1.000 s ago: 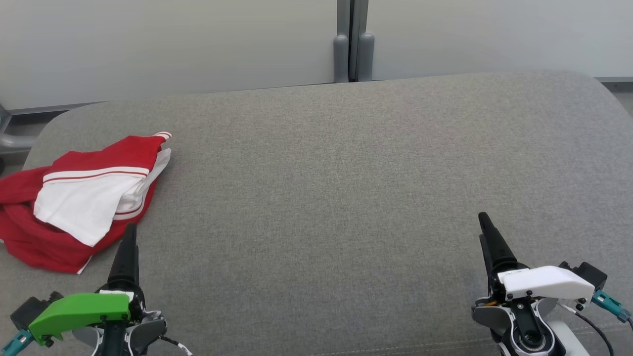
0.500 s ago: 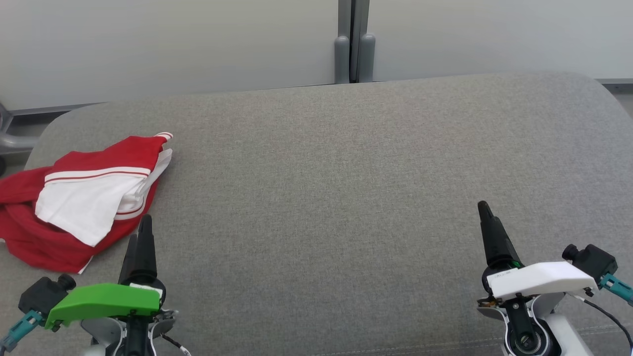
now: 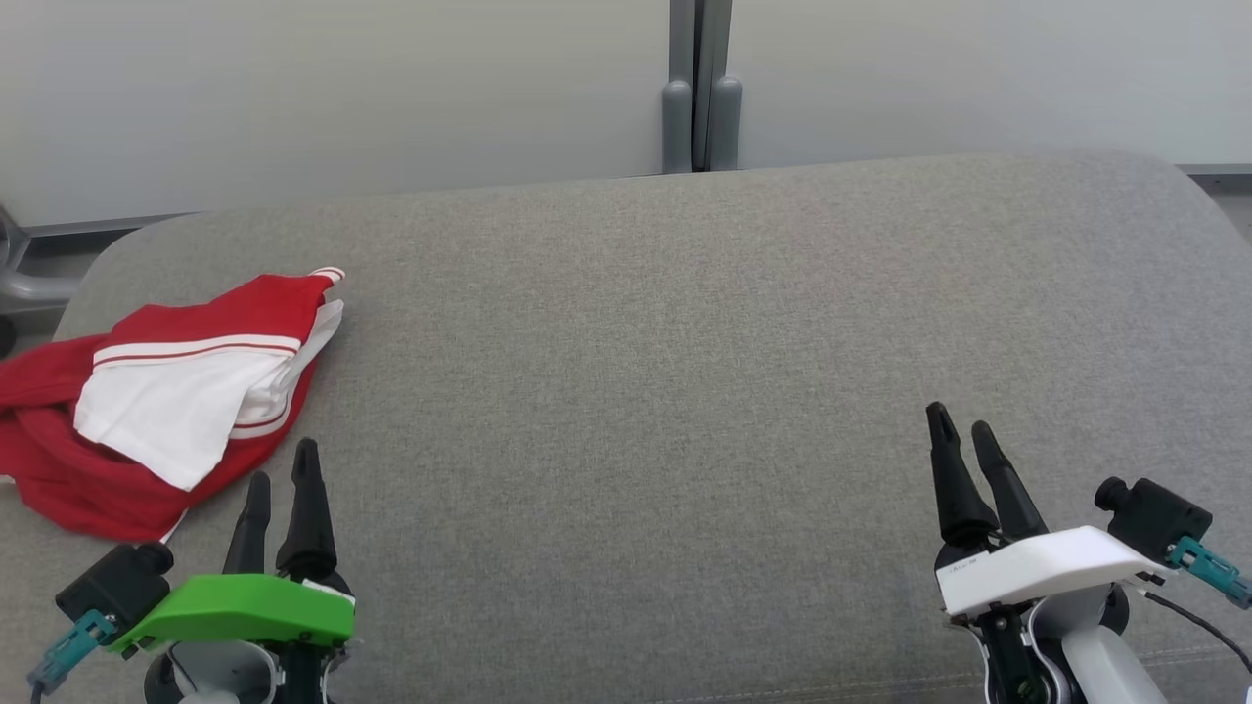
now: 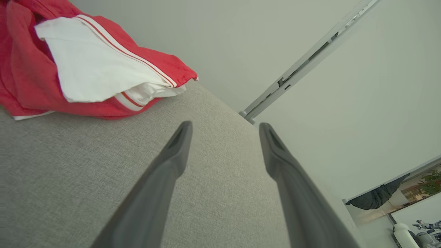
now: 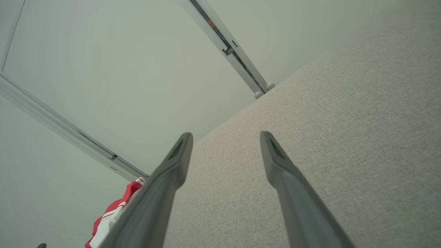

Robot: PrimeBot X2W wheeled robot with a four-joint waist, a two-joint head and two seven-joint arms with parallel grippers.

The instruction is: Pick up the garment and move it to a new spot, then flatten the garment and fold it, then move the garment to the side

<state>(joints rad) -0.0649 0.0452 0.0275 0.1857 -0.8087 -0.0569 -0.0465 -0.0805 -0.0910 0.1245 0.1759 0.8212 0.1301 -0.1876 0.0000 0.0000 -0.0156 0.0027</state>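
Observation:
The garment (image 3: 156,401) is a crumpled red piece with a white panel and red-and-white stripes, lying at the left edge of the grey cushioned surface (image 3: 646,372). In the left wrist view the garment (image 4: 86,65) sits at the upper left, apart from the fingers. My left gripper (image 3: 284,464) stands open just right of the garment's near corner, empty. My right gripper (image 3: 961,425) is open and empty at the lower right, far from the cloth. A small part of the garment (image 5: 113,213) shows at the lower left in the right wrist view.
A pale wall with a grey vertical post (image 3: 696,88) runs behind the surface. The surface's rounded far edge and left corner (image 3: 108,254) lie near the garment. A grey metal frame (image 3: 24,284) shows at the far left.
Both grippers have rolled, so that both fingers of each now show side by side. The left gripper has shifted slightly right. The head camera has tilted a little, so the scene sits lower.

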